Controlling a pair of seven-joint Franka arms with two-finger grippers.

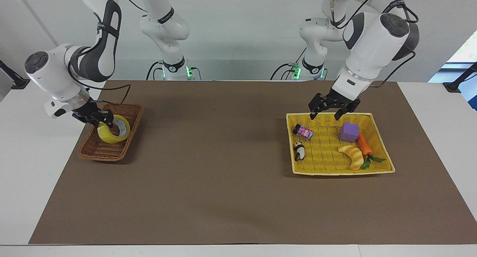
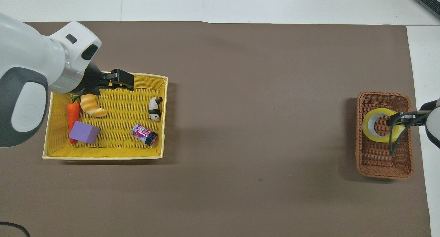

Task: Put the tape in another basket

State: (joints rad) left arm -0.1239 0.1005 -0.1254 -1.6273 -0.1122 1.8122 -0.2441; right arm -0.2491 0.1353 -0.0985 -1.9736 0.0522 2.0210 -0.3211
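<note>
The tape, a yellow roll with a white core, hangs tilted low inside the brown wicker basket at the right arm's end of the table. My right gripper is shut across the roll's width, one finger on each flat side. From overhead, the tape sits over the half of the basket farther from the robots, with the right gripper reaching in from the side. Whether the roll touches the basket floor I cannot tell. My left gripper is open and holds nothing, over the yellow basket's edge.
The yellow basket at the left arm's end holds a purple block, a carrot, a croissant toy, a panda figure and a small can. A brown mat covers the table.
</note>
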